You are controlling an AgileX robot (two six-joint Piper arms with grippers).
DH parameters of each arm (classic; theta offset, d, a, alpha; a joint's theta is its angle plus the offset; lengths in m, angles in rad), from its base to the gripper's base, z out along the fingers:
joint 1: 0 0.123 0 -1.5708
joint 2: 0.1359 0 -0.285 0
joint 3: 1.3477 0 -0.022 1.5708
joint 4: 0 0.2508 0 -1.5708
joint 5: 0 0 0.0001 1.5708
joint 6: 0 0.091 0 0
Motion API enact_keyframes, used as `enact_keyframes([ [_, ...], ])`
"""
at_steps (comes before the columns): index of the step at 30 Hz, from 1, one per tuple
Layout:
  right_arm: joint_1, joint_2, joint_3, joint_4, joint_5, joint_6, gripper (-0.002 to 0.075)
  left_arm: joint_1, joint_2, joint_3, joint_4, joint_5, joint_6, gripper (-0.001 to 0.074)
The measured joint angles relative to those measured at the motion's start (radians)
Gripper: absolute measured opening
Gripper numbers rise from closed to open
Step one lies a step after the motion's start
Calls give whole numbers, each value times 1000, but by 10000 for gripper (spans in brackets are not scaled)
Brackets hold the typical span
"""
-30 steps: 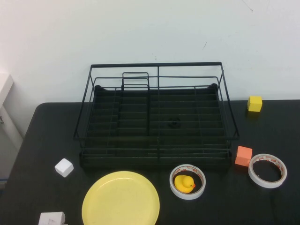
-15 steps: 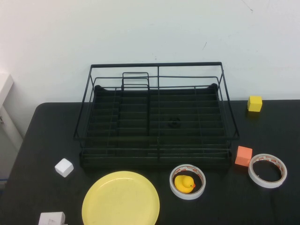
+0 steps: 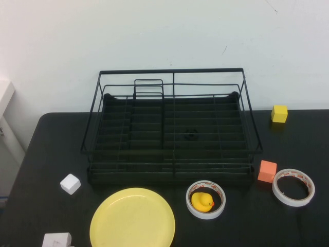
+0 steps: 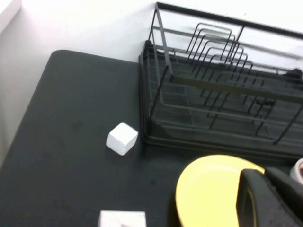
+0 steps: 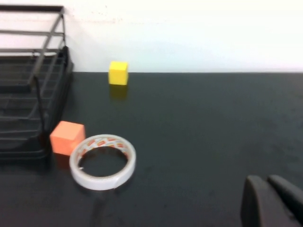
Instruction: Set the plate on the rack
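Evenly lit indoor scene, soft overhead light, slightly soft focus in every view.

The white wall (image 3: 164, 31) is bright and almost washed out, while the black table (image 3: 31, 154) soaks up light and shows only a faint sheen. Shadows are weak: a thin dark edge under the plate (image 3: 132, 218) and a small patch beneath the yellow cube (image 5: 118, 73). The rack (image 3: 169, 128) wires blend into their dark tray (hard to separate). In the wrist views, the left gripper (image 4: 267, 198) and right gripper (image 5: 267, 201) appear as blurred dark shapes at the picture edge, too close to be in focus. No harsh glare.
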Motion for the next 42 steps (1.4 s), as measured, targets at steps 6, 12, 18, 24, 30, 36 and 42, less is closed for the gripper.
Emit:
enact_keyframes([
  [6,0,0,6,-33,-61,0,0,0,0,4,-32,-49,0,-2],
  [12,0,0,6,-37,-148,-3,0,0,0,4,-35,-121,0,-2],
  [18,0,0,6,-80,-343,-11,0,0,0,4,-35,-330,4,-3],
  [24,0,0,6,-100,-613,-15,0,0,0,4,-41,-645,4,-3],
  [30,0,0,6,-99,-804,-10,0,0,0,4,-47,-784,4,-3],
  [36,0,0,6,-15,-803,-42,0,0,0,4,-47,-789,-172,-2],
  [42,0,0,-43,14,-691,-112,0,0,0,-79,-49,-503,-184,-2],
])
